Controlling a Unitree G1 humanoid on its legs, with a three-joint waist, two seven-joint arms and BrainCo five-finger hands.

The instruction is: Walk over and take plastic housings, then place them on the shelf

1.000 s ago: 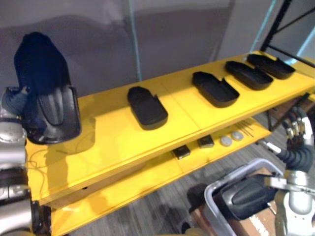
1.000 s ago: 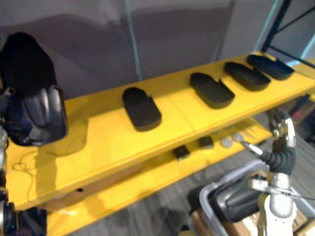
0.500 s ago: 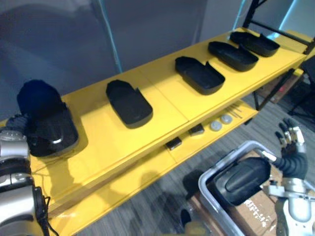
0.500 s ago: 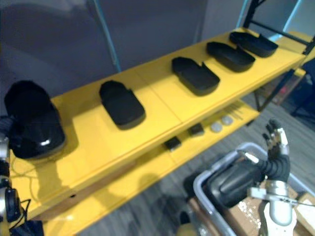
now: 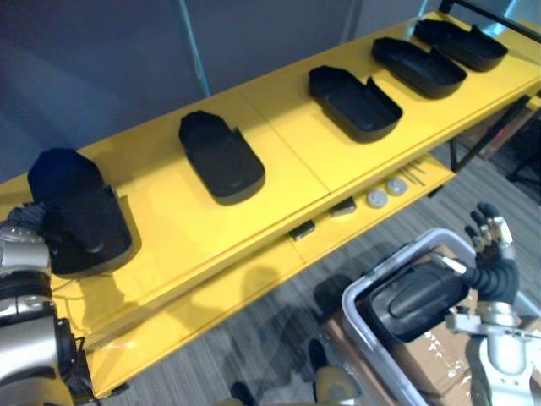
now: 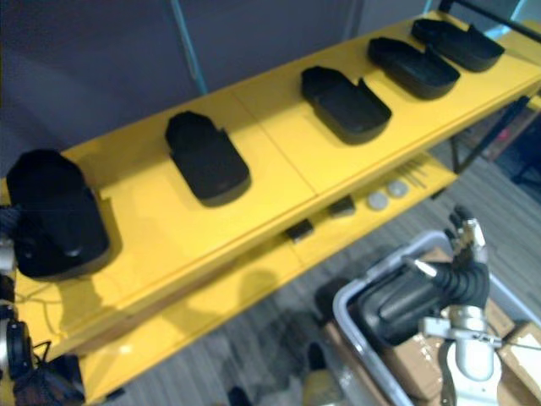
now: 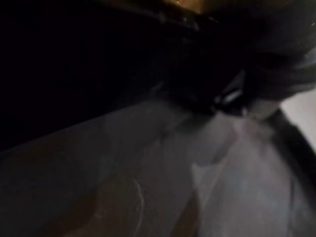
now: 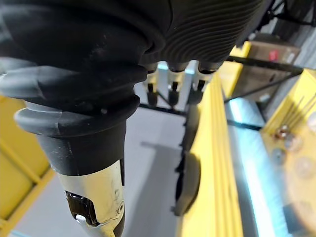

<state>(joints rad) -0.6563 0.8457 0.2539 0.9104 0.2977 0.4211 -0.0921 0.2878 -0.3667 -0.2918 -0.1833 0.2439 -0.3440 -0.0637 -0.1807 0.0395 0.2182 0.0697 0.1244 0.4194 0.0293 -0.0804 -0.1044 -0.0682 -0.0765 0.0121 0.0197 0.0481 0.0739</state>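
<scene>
the left arm comes in low at the shelf's (image 5: pixel 287 161) left end, and the left hand (image 5: pixel 24 222) sits against the left side of the end housing (image 5: pixel 84 222). its fingers are hidden behind that shell, so i cannot tell if they grip it. the right arm stands upright at lower right, with the right hand (image 5: pixel 492 247) raised above the bin (image 5: pixel 353 315), fingers straight, slightly spread and pointing up, holding nothing.

the end housing is a black, glossy shell lying flat on the top shelf. its long axis runs from back to front, and the broader, blunt end is toward the front edge. four more lie in a row to its right, well apart: second housing (image 5: pixel 221 156), third housing (image 5: pixel 353 101), fourth housing (image 5: pixel 418 66) and fifth housing (image 5: pixel 461 44). all are black, all lie back to front, slanting a little rightward toward the front, and the right three are hollow side up. another black shell, the bin housing (image 5: pixel 410 298), lies in the grey bin just beside the right hand.
</scene>
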